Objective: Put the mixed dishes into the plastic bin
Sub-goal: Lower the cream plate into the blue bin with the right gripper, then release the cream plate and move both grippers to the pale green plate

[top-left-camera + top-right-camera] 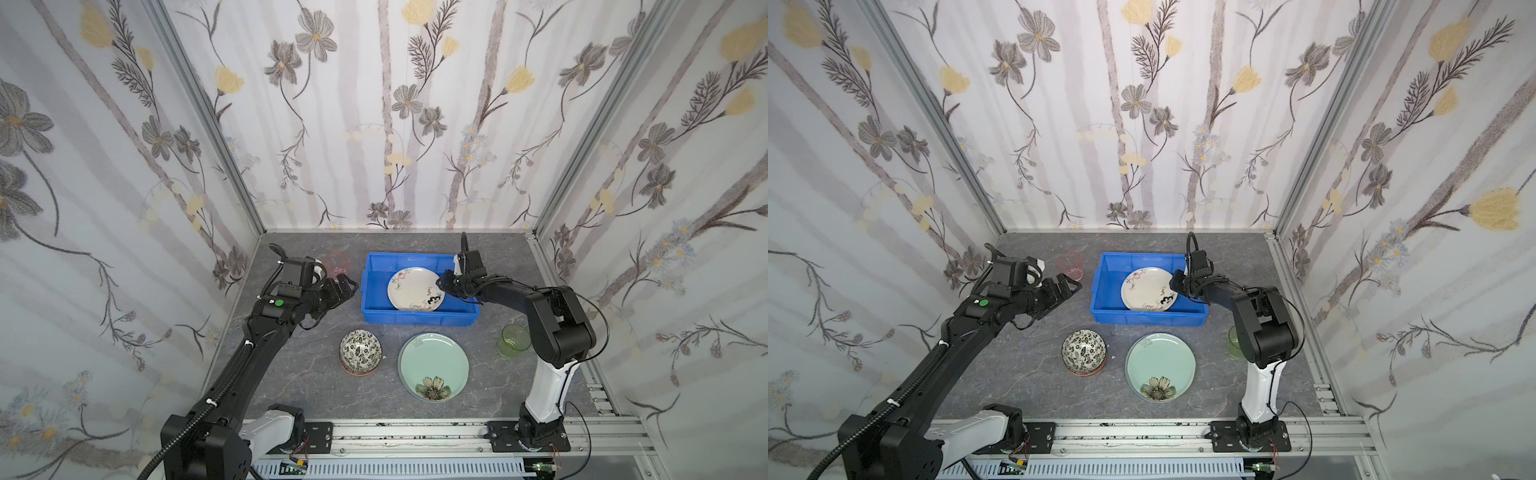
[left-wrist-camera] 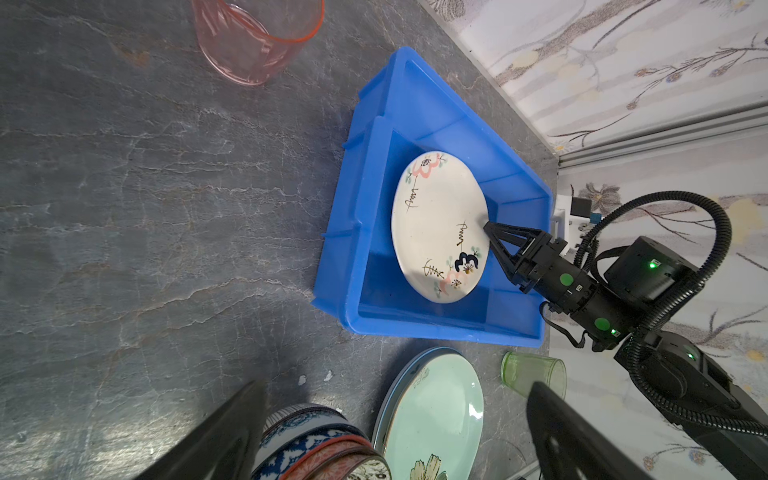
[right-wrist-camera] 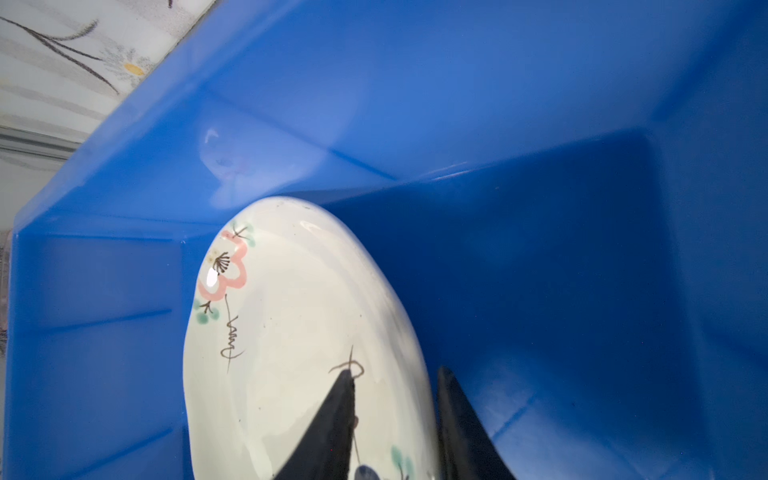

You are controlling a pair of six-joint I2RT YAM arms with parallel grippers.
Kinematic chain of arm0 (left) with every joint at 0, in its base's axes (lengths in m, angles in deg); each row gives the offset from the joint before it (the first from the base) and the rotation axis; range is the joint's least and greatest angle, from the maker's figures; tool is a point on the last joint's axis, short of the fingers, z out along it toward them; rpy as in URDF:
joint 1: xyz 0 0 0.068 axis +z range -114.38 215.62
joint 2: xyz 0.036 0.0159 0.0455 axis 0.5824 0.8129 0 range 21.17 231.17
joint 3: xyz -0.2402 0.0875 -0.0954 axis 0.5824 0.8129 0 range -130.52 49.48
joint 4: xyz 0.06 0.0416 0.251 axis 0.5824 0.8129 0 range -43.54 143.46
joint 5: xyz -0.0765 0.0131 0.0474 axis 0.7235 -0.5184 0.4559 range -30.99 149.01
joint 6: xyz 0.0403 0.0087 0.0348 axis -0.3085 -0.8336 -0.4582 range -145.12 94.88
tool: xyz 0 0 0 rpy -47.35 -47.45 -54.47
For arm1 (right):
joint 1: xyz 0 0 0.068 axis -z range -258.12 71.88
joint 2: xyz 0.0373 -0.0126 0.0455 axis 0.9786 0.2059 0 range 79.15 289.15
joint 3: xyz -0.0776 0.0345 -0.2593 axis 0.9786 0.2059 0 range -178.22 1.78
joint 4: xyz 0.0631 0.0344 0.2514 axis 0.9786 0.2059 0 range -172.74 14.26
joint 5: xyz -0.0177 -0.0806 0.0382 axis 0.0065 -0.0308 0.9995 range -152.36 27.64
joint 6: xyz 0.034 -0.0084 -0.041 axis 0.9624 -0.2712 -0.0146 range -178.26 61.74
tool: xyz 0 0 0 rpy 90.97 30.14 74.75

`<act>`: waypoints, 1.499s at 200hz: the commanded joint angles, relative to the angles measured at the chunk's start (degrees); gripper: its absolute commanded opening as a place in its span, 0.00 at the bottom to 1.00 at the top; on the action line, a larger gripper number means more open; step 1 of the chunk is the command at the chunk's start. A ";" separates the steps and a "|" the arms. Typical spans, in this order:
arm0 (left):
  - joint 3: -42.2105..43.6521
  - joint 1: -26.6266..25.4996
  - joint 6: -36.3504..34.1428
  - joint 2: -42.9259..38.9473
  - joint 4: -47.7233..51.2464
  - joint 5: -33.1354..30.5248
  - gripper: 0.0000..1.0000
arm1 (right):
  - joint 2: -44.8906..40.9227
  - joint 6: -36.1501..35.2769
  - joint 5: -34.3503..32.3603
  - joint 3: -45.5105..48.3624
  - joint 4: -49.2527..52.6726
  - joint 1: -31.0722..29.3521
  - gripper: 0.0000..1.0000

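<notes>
While the left gripper (image 1: 348, 291) hangs wide open at ten o'clock, the blue plastic bin (image 1: 415, 318) at twelve holds the cream plate (image 1: 413, 293), tilted. The right gripper (image 1: 439, 284) straddles its three-o'clock rim, though I cannot tell whether it grips; the plate's scrawls are unreadable.

Tilted cream plate (image 1: 409, 291) across middle of blue bin (image 1: 419, 319), left strip free, bare tabletop (image 1: 291, 374) beside bowl stack (image 1: 360, 351)

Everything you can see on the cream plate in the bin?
The cream plate is round, glossy, ceramic-looking, with pink and dark blue blossoms and thin brown twig lines near its rim. It sits face up inside the blue bin, tilted rather than flat. The right gripper straddles its rim, one finger over the face; whether it grips is unclear.
</notes>
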 commanded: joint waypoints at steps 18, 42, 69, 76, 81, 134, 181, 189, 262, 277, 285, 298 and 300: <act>0.39 0.13 0.45 -0.74 -0.49 -0.64 1.00 | -1.02 0.05 -3.16 -0.62 -0.63 -0.32 0.38; 0.53 0.09 0.41 -0.83 -0.36 -0.97 1.00 | -2.35 -0.23 -4.50 -0.47 -0.87 -0.68 0.40; 0.79 0.10 0.61 -1.39 -0.43 -1.61 1.00 | -4.68 -0.83 -6.42 -0.30 -0.49 -1.30 0.41; 0.80 0.12 0.67 -1.65 -0.37 -1.72 1.00 | -5.34 -1.05 -6.75 -0.30 -0.43 -1.54 0.43; 0.79 0.10 0.65 -1.71 -0.36 -1.37 1.00 | -5.88 -1.17 -6.92 -0.30 -0.24 -1.64 0.44; -1.20 -0.01 0.54 -2.40 1.15 -0.42 1.00 | -13.27 -2.64 -7.75 0.17 1.91 -3.43 0.61; -6.65 -9.54 1.48 -2.57 6.83 -11.49 1.00 | -22.92 -5.00 -6.36 3.39 5.22 -5.31 1.00; -6.99 -12.83 2.57 -2.15 6.98 -13.64 1.00 | -24.84 -5.47 -6.17 4.09 6.50 -5.71 1.00; -11.78 -33.78 7.61 6.40 5.31 -25.68 1.00 | -50.78 -5.27 -5.56 18.99 14.77 -7.97 1.00; -13.19 -36.21 7.75 9.77 4.66 -26.17 1.00 | -56.50 -4.42 -4.86 22.42 16.66 -8.06 1.00; -13.83 -37.20 8.04 10.87 4.38 -26.32 1.00 | -59.24 -4.37 -4.16 24.75 17.75 -8.10 1.00; -14.44 -38.52 8.64 12.68 3.57 -25.91 1.00 | -62.91 -3.76 -3.78 26.71 20.48 -8.14 1.00; -14.56 -38.66 8.73 12.83 3.46 -25.82 1.00 | -63.47 -3.61 -3.59 26.98 20.91 -8.13 1.00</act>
